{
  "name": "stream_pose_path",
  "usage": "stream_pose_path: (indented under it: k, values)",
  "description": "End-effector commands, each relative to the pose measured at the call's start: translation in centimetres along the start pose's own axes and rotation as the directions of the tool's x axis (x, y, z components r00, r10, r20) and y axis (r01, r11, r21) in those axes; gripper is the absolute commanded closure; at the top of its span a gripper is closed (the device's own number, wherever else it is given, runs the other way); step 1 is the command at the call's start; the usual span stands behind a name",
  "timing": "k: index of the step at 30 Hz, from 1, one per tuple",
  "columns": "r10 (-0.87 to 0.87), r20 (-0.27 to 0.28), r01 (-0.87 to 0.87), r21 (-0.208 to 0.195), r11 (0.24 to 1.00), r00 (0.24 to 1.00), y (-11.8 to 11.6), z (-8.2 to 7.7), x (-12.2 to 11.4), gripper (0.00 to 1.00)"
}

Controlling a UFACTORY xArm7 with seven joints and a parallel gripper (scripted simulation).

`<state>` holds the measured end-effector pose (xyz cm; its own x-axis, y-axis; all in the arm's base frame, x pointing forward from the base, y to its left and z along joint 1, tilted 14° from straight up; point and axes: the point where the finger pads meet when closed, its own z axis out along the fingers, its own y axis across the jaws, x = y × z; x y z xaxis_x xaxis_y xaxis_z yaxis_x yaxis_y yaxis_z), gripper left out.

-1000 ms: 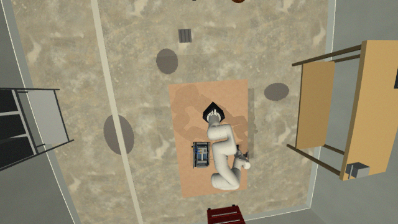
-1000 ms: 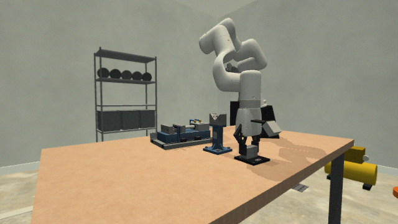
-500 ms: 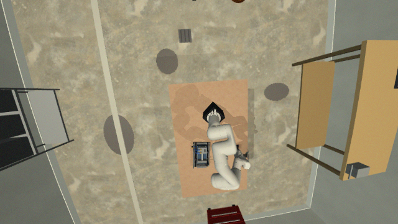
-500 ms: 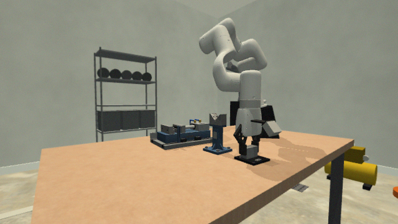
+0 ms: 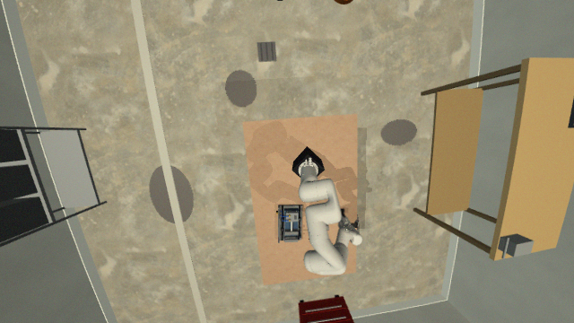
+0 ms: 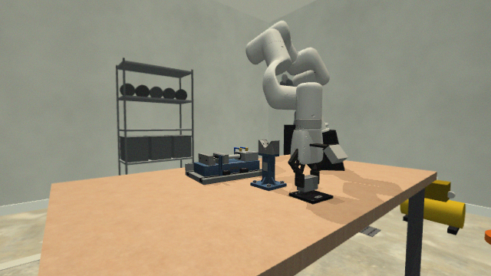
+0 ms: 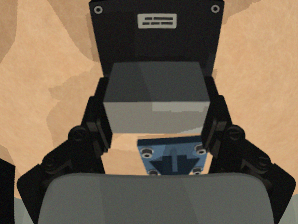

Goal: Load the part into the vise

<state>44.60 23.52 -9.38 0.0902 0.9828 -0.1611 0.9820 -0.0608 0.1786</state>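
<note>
Gripper (image 7: 157,112) clamped on the grey part (image 7: 157,96), just above the black infeed plate (image 7: 127,36).
Its two black fingers press on both sides of the block, which sits over the plate near the table (image 6: 153,215) edge. Beside it stands the blue V-block (image 6: 268,169), and behind that the open vise (image 6: 224,165).

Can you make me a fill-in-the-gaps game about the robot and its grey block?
1. The gripper is shut on the grey ____.
2. The block is just above the ____ infeed plate.
3. The blue V-block stands between the infeed plate and the ____.
4. The arm is colored ____.

Missing words: block; black; vise; white
</note>
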Motion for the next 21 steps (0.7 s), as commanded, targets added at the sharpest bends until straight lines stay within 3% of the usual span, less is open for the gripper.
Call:
stream_pose_path:
  k: [1, 14, 16, 21]
  values:
    - [0.000, -0.002, 0.000, -0.002, 1.000, 1.000, 0.1, -0.7, 0.1, 1.00]
    - [0.000, -0.002, 0.000, -0.002, 1.000, 1.000, 0.1, -4.8, 0.1, 1.00]
    - [0.000, -0.002, 0.000, -0.002, 1.000, 1.000, 0.1, -4.8, 0.1, 1.00]
    - [0.000, -0.002, 0.000, -0.002, 1.000, 1.000, 0.0, -6.9, 0.1, 1.00]
